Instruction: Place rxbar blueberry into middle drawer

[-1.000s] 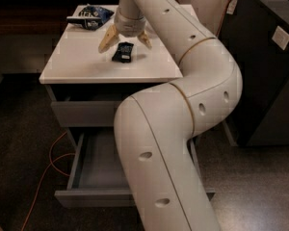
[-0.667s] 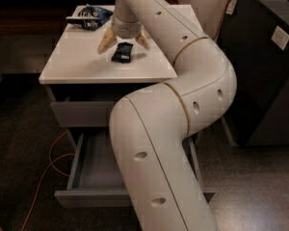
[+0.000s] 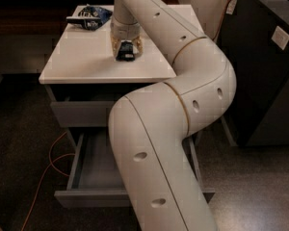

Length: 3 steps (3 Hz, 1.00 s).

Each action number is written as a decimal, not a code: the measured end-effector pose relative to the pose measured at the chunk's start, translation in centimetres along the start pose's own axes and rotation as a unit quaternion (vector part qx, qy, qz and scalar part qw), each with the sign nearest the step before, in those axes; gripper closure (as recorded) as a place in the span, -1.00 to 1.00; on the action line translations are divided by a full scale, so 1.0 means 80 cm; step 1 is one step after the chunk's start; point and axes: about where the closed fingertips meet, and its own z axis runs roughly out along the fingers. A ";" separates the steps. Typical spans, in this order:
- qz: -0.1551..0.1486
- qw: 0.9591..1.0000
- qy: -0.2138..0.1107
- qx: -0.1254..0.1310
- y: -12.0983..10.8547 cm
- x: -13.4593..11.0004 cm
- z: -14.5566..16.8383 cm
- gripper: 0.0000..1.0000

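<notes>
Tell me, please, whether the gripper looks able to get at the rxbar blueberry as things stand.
Probably yes: the gripper sits right over the rxbar blueberry on the white cabinet top, with nothing between them.

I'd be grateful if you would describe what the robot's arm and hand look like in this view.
The arm is built of thick, rounded off-white segments, dotted with small dark oval holes, with thin tan seams at the joints. The hand, low over the white cabinet top, looks tan beneath a pale cylindrical wrist.
</notes>
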 end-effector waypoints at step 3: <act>-0.062 0.998 -0.016 -0.006 0.029 0.029 -0.057 1.00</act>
